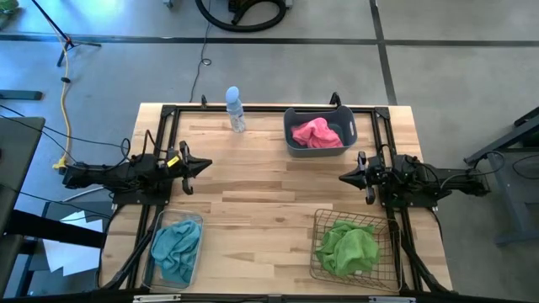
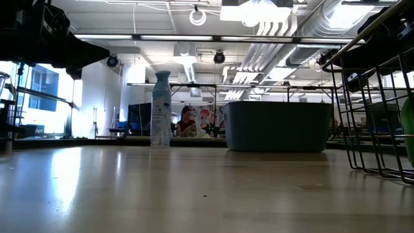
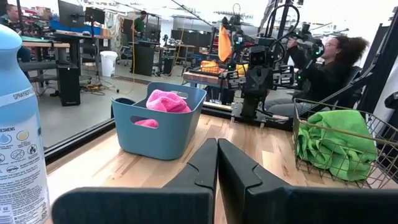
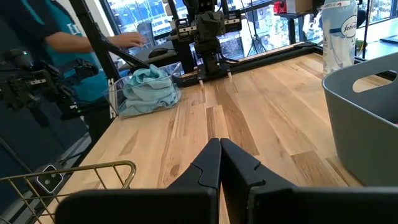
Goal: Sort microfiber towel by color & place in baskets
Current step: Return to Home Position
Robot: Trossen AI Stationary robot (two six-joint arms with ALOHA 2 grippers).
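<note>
Pink towels (image 1: pixel 315 132) (image 3: pixel 163 102) lie in the grey-blue tub (image 1: pixel 347 126) (image 3: pixel 158 134) at the far right. Green towels (image 1: pixel 347 247) (image 3: pixel 336 140) fill the wire-mesh basket (image 1: pixel 323 225) (image 3: pixel 373 174) at the near right. Teal towels (image 1: pixel 176 248) (image 4: pixel 148 89) sit in the clear bin (image 1: pixel 196 220) at the near left. My left gripper (image 1: pixel 207 166) (image 3: pixel 217 144) rests shut at the table's left side. My right gripper (image 1: pixel 343 178) (image 4: pixel 220 143) rests shut at the right side. Both hold nothing.
A clear spray bottle with a blue top (image 1: pixel 236 108) (image 2: pixel 160 109) (image 3: pixel 18 130) stands near the far edge, left of the tub. Bare wood (image 1: pixel 269 194) lies between the two grippers. People show in the room beyond the table.
</note>
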